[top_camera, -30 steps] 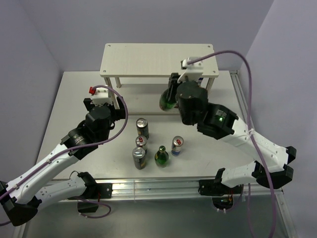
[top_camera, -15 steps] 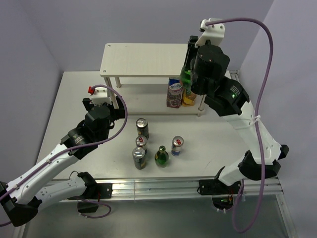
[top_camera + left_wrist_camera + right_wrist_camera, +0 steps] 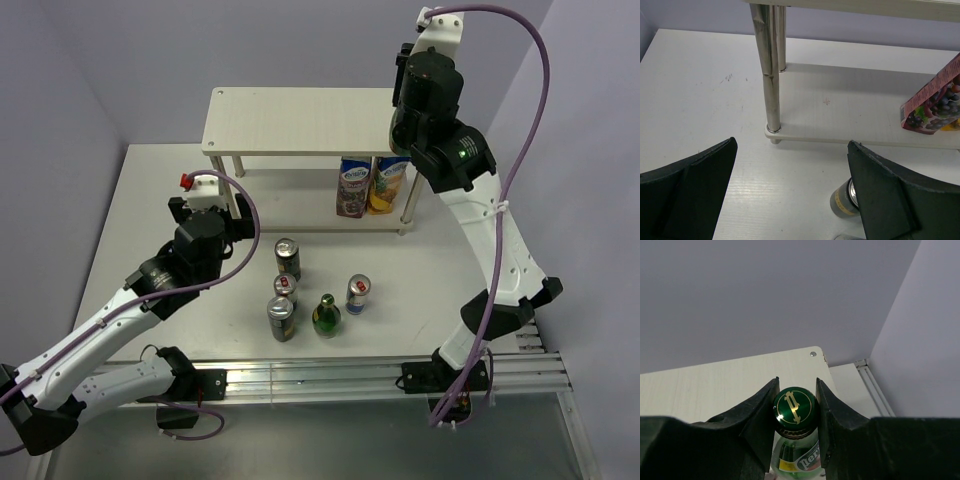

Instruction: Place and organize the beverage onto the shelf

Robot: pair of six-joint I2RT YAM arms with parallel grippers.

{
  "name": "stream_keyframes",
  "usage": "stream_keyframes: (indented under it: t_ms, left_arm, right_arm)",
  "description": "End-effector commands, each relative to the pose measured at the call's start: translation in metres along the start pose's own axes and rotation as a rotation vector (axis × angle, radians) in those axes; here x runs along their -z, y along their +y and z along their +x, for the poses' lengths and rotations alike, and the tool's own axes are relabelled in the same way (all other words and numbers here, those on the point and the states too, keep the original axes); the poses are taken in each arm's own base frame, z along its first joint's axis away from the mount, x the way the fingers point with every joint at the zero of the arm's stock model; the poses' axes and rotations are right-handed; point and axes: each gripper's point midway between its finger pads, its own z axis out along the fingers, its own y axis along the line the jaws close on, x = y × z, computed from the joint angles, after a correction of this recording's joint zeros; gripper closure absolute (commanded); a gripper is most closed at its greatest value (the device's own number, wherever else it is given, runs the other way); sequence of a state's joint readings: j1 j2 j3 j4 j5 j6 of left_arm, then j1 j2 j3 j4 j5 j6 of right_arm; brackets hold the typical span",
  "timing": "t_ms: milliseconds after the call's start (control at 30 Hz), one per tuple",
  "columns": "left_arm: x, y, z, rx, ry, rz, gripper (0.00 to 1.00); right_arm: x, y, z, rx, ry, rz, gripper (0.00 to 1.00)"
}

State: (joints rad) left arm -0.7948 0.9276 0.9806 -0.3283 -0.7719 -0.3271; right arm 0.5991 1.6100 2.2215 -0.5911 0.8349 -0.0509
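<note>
My right gripper (image 3: 796,386) is shut on the gold-marked green cap of a green glass bottle (image 3: 797,456). It holds the bottle upright over the right end of the shelf's top board (image 3: 710,385). In the top view that gripper (image 3: 405,115) is above the shelf (image 3: 300,120) and the arm hides the bottle. On the table stand another green bottle (image 3: 326,315) and several cans: (image 3: 288,258), (image 3: 285,289), (image 3: 281,318), (image 3: 358,293). My left gripper (image 3: 792,146) is open and empty, raised in front of the shelf's left end (image 3: 210,212), with a dark can (image 3: 844,201) by its right finger.
Two juice cartons (image 3: 352,186) (image 3: 390,184) stand on the right of the lower board (image 3: 855,115). A metal shelf leg (image 3: 767,75) is just ahead of my left gripper. Walls close in behind and to the right of the shelf.
My right arm has lifted the green bottle from in front of the lower tier up over the top board's right end. My left arm has not moved.
</note>
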Motion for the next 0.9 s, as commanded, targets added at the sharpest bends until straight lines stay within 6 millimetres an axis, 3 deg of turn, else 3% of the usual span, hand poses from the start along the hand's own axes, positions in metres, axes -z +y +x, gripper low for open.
stream_keyframes:
  t_ms: [0,500,867]
  left_arm:
    - [0.001,0.000,-0.013,0.025,-0.024,0.001,0.01]
    - [0.000,0.003,-0.013,0.023,-0.024,-0.013,0.01]
    - [-0.002,0.005,-0.013,0.025,-0.024,-0.019,0.01]
  right_arm:
    - [0.003,-0.013,-0.058,-0.148,-0.157,-0.009,1.00]
    - [-0.049,-0.004,-0.033,-0.130,-0.135,0.024,1.00]
    - [-0.066,0.011,-0.010,-0.097,-0.125,0.005,1.00]
